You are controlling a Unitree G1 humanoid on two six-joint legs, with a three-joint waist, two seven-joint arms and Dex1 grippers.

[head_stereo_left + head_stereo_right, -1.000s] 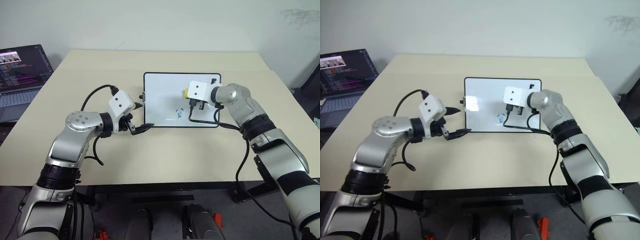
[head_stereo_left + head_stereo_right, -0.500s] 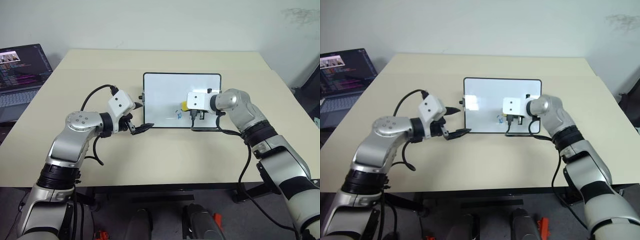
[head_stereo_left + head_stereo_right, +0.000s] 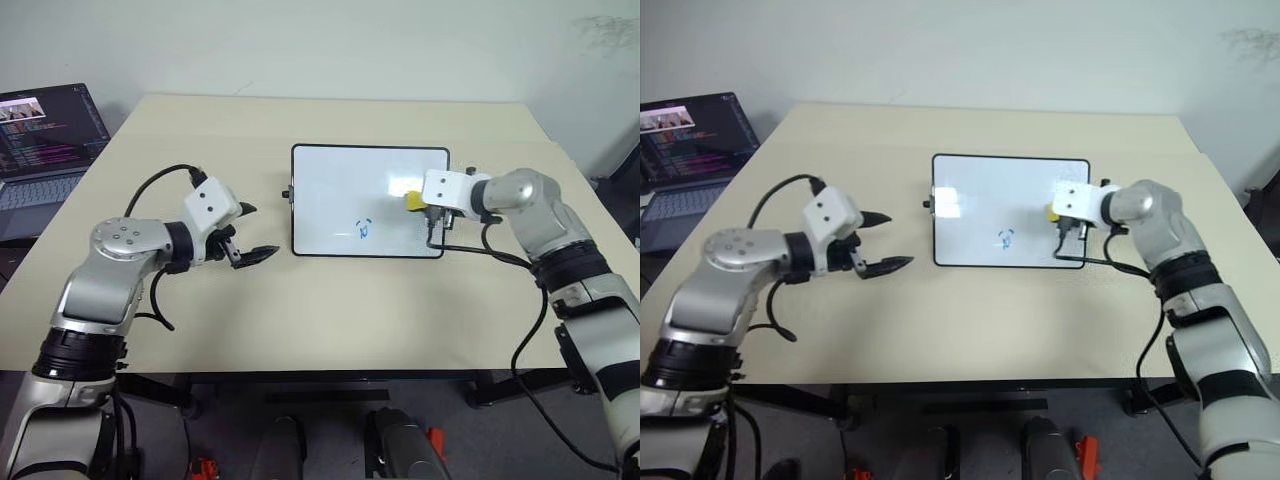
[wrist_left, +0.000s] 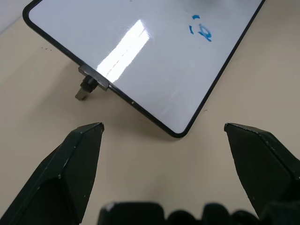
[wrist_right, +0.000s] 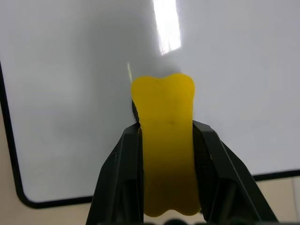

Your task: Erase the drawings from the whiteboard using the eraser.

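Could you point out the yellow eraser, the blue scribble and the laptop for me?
eraser (image 5: 168,154): right wrist view, middle of its yellow body.
blue scribble (image 3: 364,229): left eye view, centre of the strokes.
laptop (image 3: 45,125): left eye view, on its screen.

Yellow eraser, blue drawings

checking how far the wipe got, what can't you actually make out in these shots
- Small yellow block eraser: its dark underside faces away in the right wrist view, so contact with the glossy white black-framed whiteboard is unclear; in the head views the right gripper covers most of it.
- Blue marker drawings: too small in the head views to read; what the strokes form is unclear in the left wrist view.
- Open laptop: cut off by the left edge; screen text too small.
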